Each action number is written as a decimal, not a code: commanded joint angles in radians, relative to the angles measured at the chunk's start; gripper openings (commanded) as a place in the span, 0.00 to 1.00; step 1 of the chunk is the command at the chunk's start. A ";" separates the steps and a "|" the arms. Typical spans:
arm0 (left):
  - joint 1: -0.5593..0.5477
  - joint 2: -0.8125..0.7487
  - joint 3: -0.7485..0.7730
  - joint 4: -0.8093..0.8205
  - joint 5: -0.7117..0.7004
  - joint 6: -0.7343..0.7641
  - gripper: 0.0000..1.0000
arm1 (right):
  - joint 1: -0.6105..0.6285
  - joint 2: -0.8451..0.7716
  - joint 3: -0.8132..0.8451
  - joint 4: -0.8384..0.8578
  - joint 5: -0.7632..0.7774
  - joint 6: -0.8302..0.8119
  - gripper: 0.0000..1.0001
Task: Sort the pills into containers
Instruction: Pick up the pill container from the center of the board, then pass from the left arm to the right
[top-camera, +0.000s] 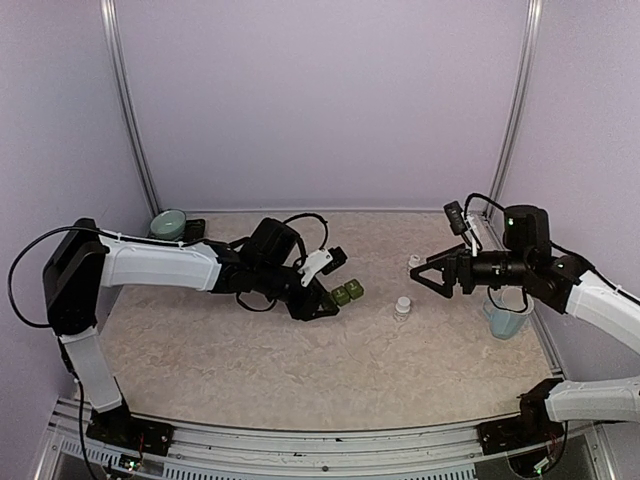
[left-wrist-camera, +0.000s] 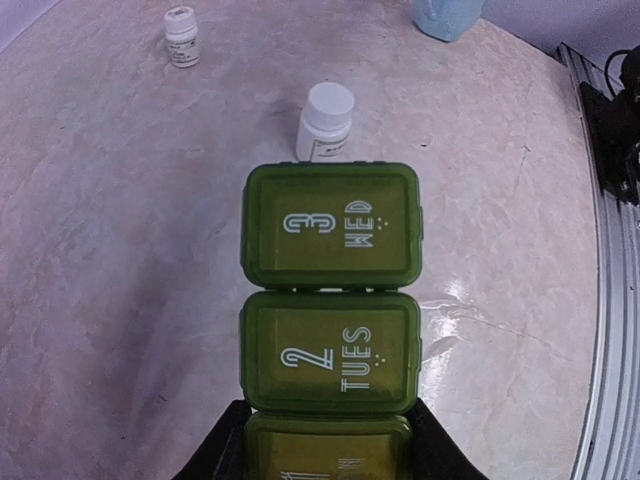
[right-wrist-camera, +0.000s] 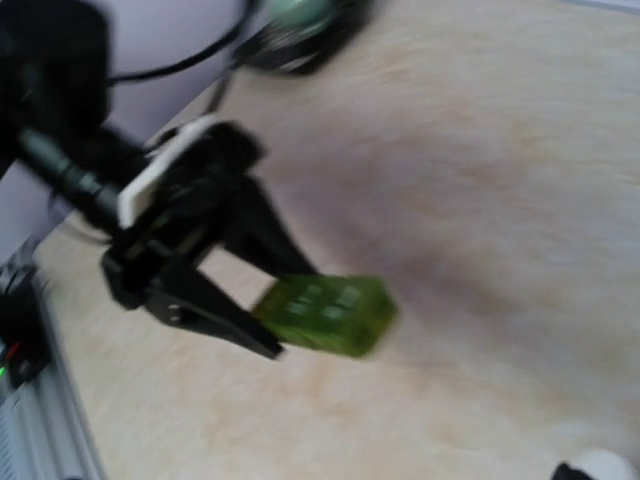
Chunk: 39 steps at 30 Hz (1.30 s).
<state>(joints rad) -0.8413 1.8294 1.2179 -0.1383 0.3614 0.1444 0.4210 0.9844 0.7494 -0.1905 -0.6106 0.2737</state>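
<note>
The containers (top-camera: 346, 293) are a dark green strip of three lidded compartments near the table's middle. My left gripper (top-camera: 322, 301) is shut on the strip's near end. In the left wrist view the containers (left-wrist-camera: 330, 290) show closed lids marked "3 WED" and "2 TUES", and the third compartment sits between my black fingers (left-wrist-camera: 215, 452). My right gripper (top-camera: 432, 279) hovers open and empty to the right, apart from the strip. The blurred right wrist view shows the containers (right-wrist-camera: 325, 313) held by the left fingers. No loose pills show.
Two small white pill bottles stand on the table, one (top-camera: 403, 307) right of the strip and one (top-camera: 414, 262) by my right gripper. They also show in the left wrist view (left-wrist-camera: 326, 122) (left-wrist-camera: 181, 37). A pale blue mug (top-camera: 505, 321) stands at the right. A pale green bowl (top-camera: 168, 223) sits at the back left.
</note>
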 joint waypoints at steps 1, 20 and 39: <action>-0.028 -0.072 -0.035 0.070 0.041 -0.055 0.36 | 0.110 0.041 0.045 0.026 -0.015 -0.091 1.00; -0.210 -0.241 -0.121 0.068 -0.349 -0.070 0.36 | 0.171 0.186 0.073 0.068 -0.073 0.069 1.00; -0.323 -0.213 -0.117 0.089 -0.520 0.006 0.37 | 0.171 0.356 0.113 0.150 -0.254 0.310 0.82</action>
<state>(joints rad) -1.1473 1.6112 1.0985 -0.0746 -0.1352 0.1211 0.5823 1.3289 0.8261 -0.0937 -0.8059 0.5270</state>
